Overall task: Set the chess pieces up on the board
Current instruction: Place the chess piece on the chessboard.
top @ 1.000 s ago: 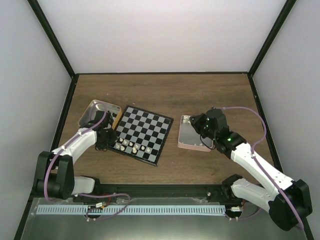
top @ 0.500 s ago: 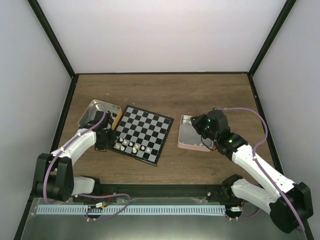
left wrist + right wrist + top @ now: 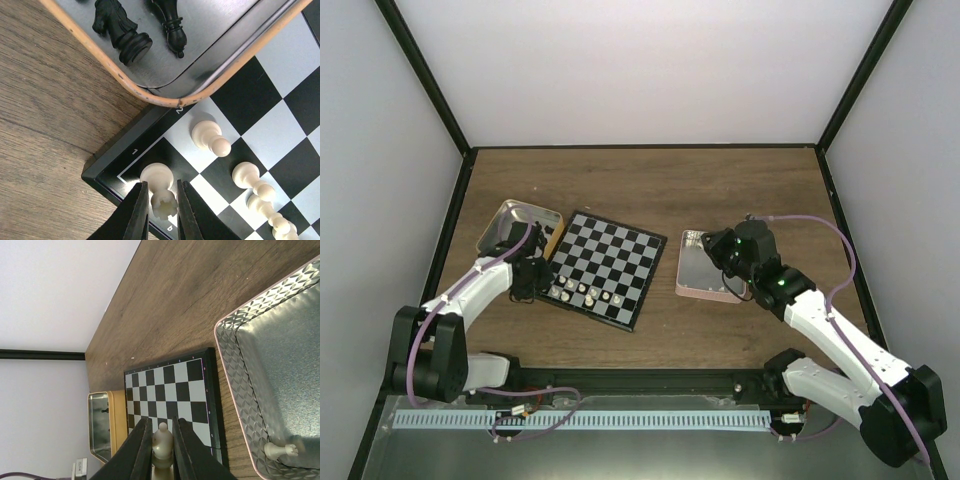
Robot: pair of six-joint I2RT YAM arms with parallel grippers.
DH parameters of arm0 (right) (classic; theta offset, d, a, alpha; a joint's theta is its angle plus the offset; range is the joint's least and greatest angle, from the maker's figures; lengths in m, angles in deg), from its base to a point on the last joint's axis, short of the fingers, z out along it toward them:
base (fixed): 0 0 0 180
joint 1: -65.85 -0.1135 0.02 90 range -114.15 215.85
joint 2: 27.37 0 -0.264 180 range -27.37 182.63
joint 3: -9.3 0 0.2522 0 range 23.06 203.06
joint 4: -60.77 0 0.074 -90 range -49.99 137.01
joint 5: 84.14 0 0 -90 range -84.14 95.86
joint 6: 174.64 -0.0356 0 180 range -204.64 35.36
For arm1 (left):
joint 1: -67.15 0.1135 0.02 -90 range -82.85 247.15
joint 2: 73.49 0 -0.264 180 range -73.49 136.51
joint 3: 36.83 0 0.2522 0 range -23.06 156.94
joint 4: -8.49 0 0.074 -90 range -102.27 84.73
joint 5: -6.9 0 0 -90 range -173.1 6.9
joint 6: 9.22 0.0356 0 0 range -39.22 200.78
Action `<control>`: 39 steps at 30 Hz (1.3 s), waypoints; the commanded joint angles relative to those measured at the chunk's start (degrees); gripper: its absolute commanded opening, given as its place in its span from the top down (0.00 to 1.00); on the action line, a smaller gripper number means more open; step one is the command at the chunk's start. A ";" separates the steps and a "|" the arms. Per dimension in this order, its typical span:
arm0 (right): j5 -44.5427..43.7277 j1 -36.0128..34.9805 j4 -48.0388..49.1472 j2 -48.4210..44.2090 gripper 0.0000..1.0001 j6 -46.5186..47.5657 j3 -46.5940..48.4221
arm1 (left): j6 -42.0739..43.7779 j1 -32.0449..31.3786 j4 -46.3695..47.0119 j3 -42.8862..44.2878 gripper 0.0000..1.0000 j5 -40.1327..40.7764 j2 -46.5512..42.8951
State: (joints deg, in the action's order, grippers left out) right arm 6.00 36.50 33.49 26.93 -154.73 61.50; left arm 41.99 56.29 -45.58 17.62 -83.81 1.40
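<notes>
The board [image 3: 610,265] lies left of the table's centre, with a row of cream-white pieces [image 3: 582,291] along its near edge. My left gripper [image 3: 533,277] is at the board's near-left corner. In the left wrist view, the left gripper [image 3: 162,212] is shut on a white rook [image 3: 161,182] that stands on the black corner square, with white pawns [image 3: 210,137] beside it. My right gripper [image 3: 720,250] hovers over the pink tin [image 3: 698,280]. In the right wrist view, the right gripper [image 3: 162,422] is shut on a white bishop [image 3: 162,442] held in the air.
A gold-rimmed tin [image 3: 505,225] touches the board's left corner and holds black pieces [image 3: 120,30]. One white piece [image 3: 280,450] lies in the pink tin [image 3: 280,365]. Black frame posts and white walls enclose the table.
My right gripper has shifted slightly toward the near side with the bishop. The left arm has hardly moved.
</notes>
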 commanded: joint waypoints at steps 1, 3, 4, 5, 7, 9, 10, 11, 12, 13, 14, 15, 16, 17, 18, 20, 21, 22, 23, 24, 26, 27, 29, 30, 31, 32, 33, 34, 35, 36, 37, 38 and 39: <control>-1.25 -0.10 -0.22 -0.80 0.87 0.04 0.01 | 0.46 0.31 0.13 -0.27 0.82 -0.56 0.13; -1.13 -0.09 -0.11 -0.70 0.87 0.16 0.14 | 0.57 0.31 -0.26 0.09 0.81 -0.61 -0.30; -1.04 -0.14 -0.14 -0.62 0.87 0.52 0.17 | 0.74 0.31 -0.63 0.44 0.81 -0.49 -0.61; -0.97 -0.11 0.03 -0.54 0.87 0.98 0.29 | 0.85 0.35 -1.08 0.72 0.80 -0.26 -1.01; -0.31 -0.08 1.21 -0.51 0.87 3.68 0.45 | 0.99 0.31 -2.37 1.20 0.78 0.84 -2.24; 0.38 -0.17 2.41 -0.60 0.87 6.95 0.86 | 0.82 0.33 -3.72 1.59 0.72 2.52 -3.92; 0.57 -0.16 2.63 -0.60 0.87 8.44 1.19 | 0.70 0.31 -4.18 1.73 0.71 3.20 -4.94; 0.75 -0.12 2.96 -0.60 0.87 9.95 1.32 | 0.58 0.32 -4.60 1.83 0.70 3.70 -6.08; 1.00 -0.18 3.34 -0.53 0.87 11.28 1.50 | 0.42 0.31 -4.92 2.01 0.68 4.09 -7.22; 1.37 -0.13 3.72 -0.45 0.87 12.74 1.69 | 0.35 0.31 -5.21 2.31 0.66 4.61 -8.23; 2.16 -0.18 4.57 -0.32 0.87 14.20 1.79 | 0.35 0.28 -5.59 2.82 0.66 4.94 -9.34; 3.53 -0.19 6.13 -0.11 0.88 16.22 1.88 | 0.36 0.28 -5.81 3.35 0.65 5.13 -10.81; 5.03 -0.18 7.23 0.25 0.88 17.94 2.09 | 0.64 0.29 -5.68 3.86 0.64 4.93 -11.59; 6.67 -0.19 8.38 0.80 0.88 19.69 2.46 | 1.23 0.28 -5.22 4.44 0.63 4.16 -13.43; 8.64 -0.19 9.44 1.37 0.88 21.34 3.04 | 1.92 0.26 -4.37 4.99 0.60 2.75 -15.04; 11.89 -0.20 11.57 2.12 0.89 23.10 3.81 | 3.66 0.25 -1.17 5.73 0.51 -1.77 -18.64; 13.45 -0.31 13.30 2.20 0.89 23.09 3.77 | 4.69 0.22 1.14 5.90 0.46 -4.99 -20.56; 14.73 -0.38 15.18 2.21 0.89 22.48 3.66 | 5.83 0.22 3.87 5.86 0.41 -8.37 -22.48; 16.01 -0.41 16.92 2.37 0.89 21.42 3.54 | 6.43 0.14 6.37 5.64 0.36 -11.03 -24.07; 17.37 -0.45 18.39 2.77 0.89 20.00 3.56 | 6.53 0.08 8.89 5.36 0.33 -12.78 -25.57; 18.96 -0.52 19.95 4.58 0.89 14.65 3.98 | 6.50 -0.11 13.72 4.37 0.30 -15.97 -27.85; 19.31 -0.71 20.46 5.31 0.89 11.78 4.01 | 5.99 -0.32 16.17 3.77 0.28 -17.16 -28.67; 19.39 -1.45 20.82 6.77 0.90 4.98 3.87 | 4.29 -1.41 21.91 1.87 0.27 -19.89 -30.05; 19.56 -1.95 21.22 7.48 0.89 1.93 3.77 | 3.14 -2.27 24.85 0.74 0.27 -20.50 -30.19; 19.44 -2.63 21.38 8.09 0.89 -0.85 3.79 | 1.97 -3.55 27.90 -0.43 0.26 -20.63 -31.84; 19.31 -3.36 21.46 8.62 0.90 -3.07 4.02 | 0.73 -4.91 31.03 -1.56 0.25 -20.38 -32.47; 19.26 -4.07 21.72 9.19 0.89 -4.95 4.23 | -0.40 -6.62 33.71 -2.73 0.23 -19.67 -32.74; 19.21 -4.62 21.79 9.71 0.89 -6.45 4.54 | -0.84 -8.46 36.37 -3.59 0.23 -18.82 -32.74; 19.35 -5.04 21.89 10.33 0.90 -7.91 4.69 | -2.03 -10.44 38.39 -4.35 0.22 -17.72 -32.41; 20.25 -5.18 22.10 11.09 0.89 -9.66 4.63 | -2.46 -12.78 39.83 -4.75 0.21 -15.68 -31.80; 21.41 -5.20 22.88 12.13 0.89 -11.18 4.52 | -1.92 -15.27 40.90 -4.92 0.21 -14.18 -31.03; 22.71 -5.22 23.77 13.23 0.89 -12.55 4.40 | -1.61 -17.58 41.69 -5.06 0.21 -12.58 -29.45; 24.12 -5.21 24.77 14.33 0.89 -13.61 4.43 | -1.56 -19.88 42.47 -5.34 0.21 -11.12 -27.97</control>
State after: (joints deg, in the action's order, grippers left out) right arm 25.72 31.83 54.30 38.43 -159.51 63.57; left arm 41.84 42.98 -13.08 13.51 -99.43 -29.87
